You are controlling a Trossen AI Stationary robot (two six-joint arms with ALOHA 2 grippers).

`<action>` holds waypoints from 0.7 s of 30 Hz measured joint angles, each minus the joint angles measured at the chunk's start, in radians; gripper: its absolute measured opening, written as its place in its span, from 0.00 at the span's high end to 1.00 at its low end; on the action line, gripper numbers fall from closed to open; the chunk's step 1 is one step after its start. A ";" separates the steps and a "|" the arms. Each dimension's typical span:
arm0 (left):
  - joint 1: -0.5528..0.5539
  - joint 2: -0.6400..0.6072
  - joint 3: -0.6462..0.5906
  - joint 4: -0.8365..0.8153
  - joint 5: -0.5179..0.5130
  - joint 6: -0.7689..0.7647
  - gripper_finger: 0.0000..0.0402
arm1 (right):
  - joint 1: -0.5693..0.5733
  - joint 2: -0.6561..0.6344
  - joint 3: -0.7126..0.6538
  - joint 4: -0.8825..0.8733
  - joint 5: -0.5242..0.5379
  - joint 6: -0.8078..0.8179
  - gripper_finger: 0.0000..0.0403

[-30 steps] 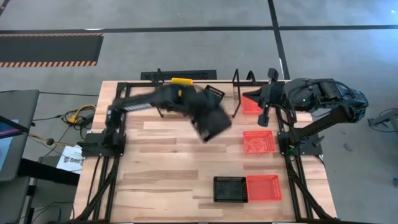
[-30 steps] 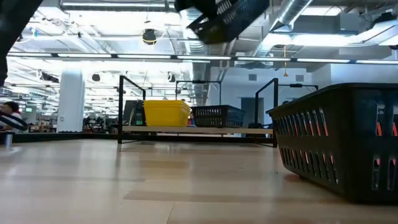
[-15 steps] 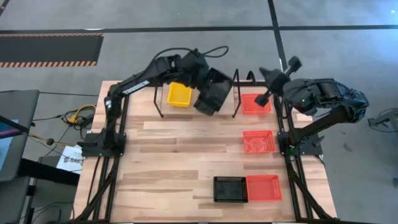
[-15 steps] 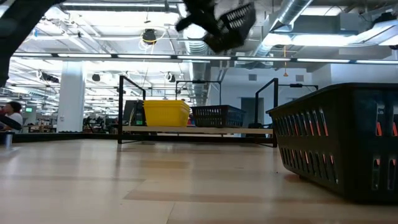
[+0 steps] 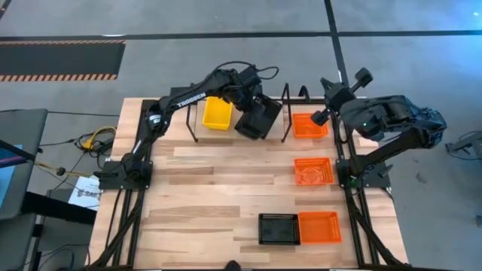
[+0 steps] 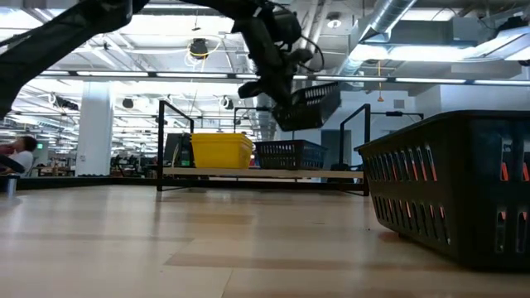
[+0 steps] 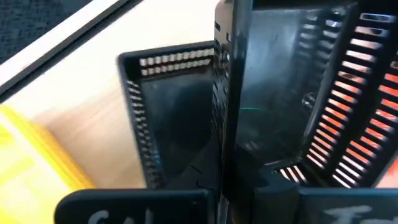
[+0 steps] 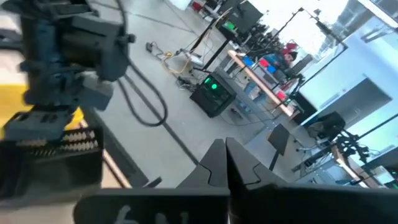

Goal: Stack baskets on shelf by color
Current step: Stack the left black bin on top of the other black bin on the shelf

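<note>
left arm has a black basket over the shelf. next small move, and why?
Probably lower it straight down. The left gripper, shut on the carried black basket, holds it tilted above the black basket on the shelf, beside the yellow one. Level it first.

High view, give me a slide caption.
Left gripper carries a black basket over the shelf, beside the yellow basket.

Four cams: one overhead, one at table level, one on each wrist.

The overhead looks down on the whole table [image 5: 226, 188]. The low one sits right by a black basket [image 6: 451, 186] and faces the shelf [image 6: 261, 173] across the table, which the overhead shows too. The left wrist view is jammed up against a held black basket [image 7: 292, 93]; the right wrist view aims out into the room.
</note>
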 joint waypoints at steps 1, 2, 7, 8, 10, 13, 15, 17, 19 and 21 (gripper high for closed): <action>0.008 0.003 0.000 -0.012 -0.002 0.006 1.00 | 0.000 0.000 0.000 -0.022 -0.007 0.017 1.00; 0.015 0.004 0.000 -0.021 -0.010 0.008 1.00 | 0.000 0.000 0.000 -0.042 -0.014 0.036 1.00; 0.053 0.002 0.000 -0.022 -0.037 0.012 1.00 | 0.000 0.000 0.000 -0.124 -0.021 0.123 1.00; 0.059 0.002 0.000 -0.029 -0.037 0.020 1.00 | 0.000 0.000 0.000 -0.132 -0.021 0.131 1.00; 0.066 0.004 0.000 -0.036 -0.039 0.035 1.00 | 0.000 0.000 0.000 -0.134 -0.021 0.135 1.00; 0.069 0.014 0.000 -0.044 -0.036 0.053 1.00 | 0.000 0.000 0.000 -0.134 -0.021 0.134 1.00; 0.067 0.013 -0.008 -0.040 -0.035 0.063 1.00 | 0.000 0.000 0.000 -0.134 -0.021 0.134 1.00; 0.067 0.011 -0.020 -0.043 -0.036 0.063 1.00 | 0.000 0.000 0.000 -0.134 -0.021 0.134 1.00; 0.067 0.013 -0.022 -0.066 -0.036 0.077 1.00 | 0.000 0.000 0.000 -0.134 -0.021 0.134 1.00; 0.067 0.013 -0.022 -0.066 -0.036 0.086 1.00 | 0.000 0.000 0.000 -0.134 -0.021 0.134 1.00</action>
